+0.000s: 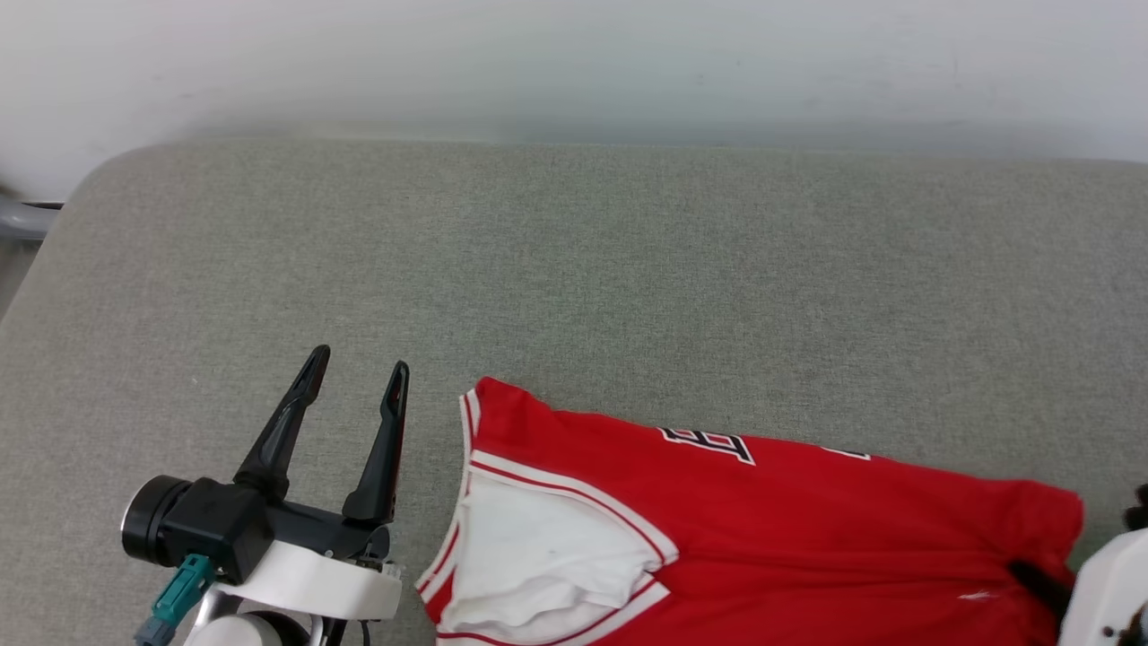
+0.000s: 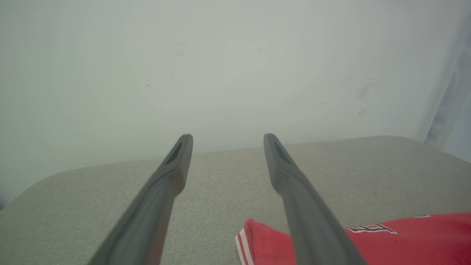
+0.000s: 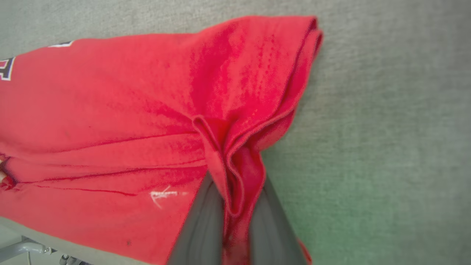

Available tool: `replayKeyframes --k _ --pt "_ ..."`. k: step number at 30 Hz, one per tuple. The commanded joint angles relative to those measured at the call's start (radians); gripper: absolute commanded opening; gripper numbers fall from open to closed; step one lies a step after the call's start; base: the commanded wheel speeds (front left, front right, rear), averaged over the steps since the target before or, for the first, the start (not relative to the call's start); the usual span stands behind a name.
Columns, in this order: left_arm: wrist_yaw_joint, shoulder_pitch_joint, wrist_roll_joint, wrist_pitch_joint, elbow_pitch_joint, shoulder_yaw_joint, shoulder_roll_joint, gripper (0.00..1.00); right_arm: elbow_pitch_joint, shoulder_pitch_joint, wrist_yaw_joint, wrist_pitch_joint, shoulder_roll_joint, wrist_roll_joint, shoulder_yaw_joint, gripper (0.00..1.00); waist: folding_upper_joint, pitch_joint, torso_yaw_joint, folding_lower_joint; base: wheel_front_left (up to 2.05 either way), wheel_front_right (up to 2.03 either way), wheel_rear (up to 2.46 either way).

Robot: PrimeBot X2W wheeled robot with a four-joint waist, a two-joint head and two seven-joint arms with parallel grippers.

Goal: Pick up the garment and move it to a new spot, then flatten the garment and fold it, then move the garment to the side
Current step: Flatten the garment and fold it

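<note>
A red jersey (image 1: 807, 520) lies on a grey fabric bench (image 1: 574, 269), along its near edge and right of centre in the head view. An opening (image 1: 538, 556) with red-and-white striped trim lies at the jersey's left end. Part of a black, white-edged letter (image 1: 708, 444) shows at its far edge.

At the jersey's right end, the right gripper (image 3: 235, 198) is clenched on a bunched fold of red cloth (image 3: 110, 110), which rises in a ridge between its two dark fingers (image 3: 206, 228).

The left gripper (image 1: 359, 363) sits just left of the jersey, apart from it, with its jaws spread wide and nothing between them. Its wrist view shows the fingers (image 2: 173, 173) above bare bench, with a corner of the jersey (image 2: 423, 235) at the lower right. A white wall (image 1: 574, 63) stands behind the bench.
</note>
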Motion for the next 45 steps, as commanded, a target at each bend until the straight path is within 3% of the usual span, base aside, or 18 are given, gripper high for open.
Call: replayKeyframes --k 1,10,14,20,27,38,45 --pt "-0.002 0.010 -0.007 -0.004 0.001 -0.001 0.003 1.00 0.026 0.001 -0.012 -0.009 -0.027 -0.015 -0.014 0.00 0.0000 -0.002 -0.001 0.0000 0.00 0.00 0.00" --pt "-0.002 0.014 -0.013 -0.004 0.008 -0.009 0.004 1.00 0.116 -0.023 -0.008 -0.082 -0.129 -0.112 -0.108 0.00 0.0000 -0.023 0.001 0.0000 0.00 0.00 0.00" --pt "-0.002 0.024 -0.016 -0.004 0.013 -0.005 -0.001 1.00 0.121 -0.027 -0.008 -0.091 -0.119 -0.119 -0.122 0.00 0.0000 -0.044 0.001 0.0000 0.00 0.00 0.00" --pt "-0.002 0.049 -0.024 -0.004 0.018 -0.014 -0.010 1.00 0.033 0.025 -0.007 -0.068 -0.097 -0.105 -0.094 0.00 0.0000 -0.086 0.000 0.0000 0.00 0.00 0.00" --pt "-0.002 0.082 -0.032 -0.004 0.020 -0.005 -0.026 1.00 -0.171 0.127 -0.007 0.014 -0.078 -0.114 -0.055 0.00 0.0000 -0.134 -0.002 0.0000 0.00 0.00 0.00" --pt "-0.002 0.099 -0.040 -0.004 0.022 -0.012 -0.050 1.00 -0.521 0.227 -0.007 0.161 0.018 -0.113 0.043 0.00 0.0000 -0.157 0.016 0.0000 0.00 0.00 0.00" --pt "-0.002 0.090 -0.043 -0.003 0.022 -0.005 -0.048 1.00 -0.596 0.211 -0.007 0.196 0.169 -0.066 0.113 0.00 0.0000 -0.150 0.048 0.0000 0.00 0.00 0.00"
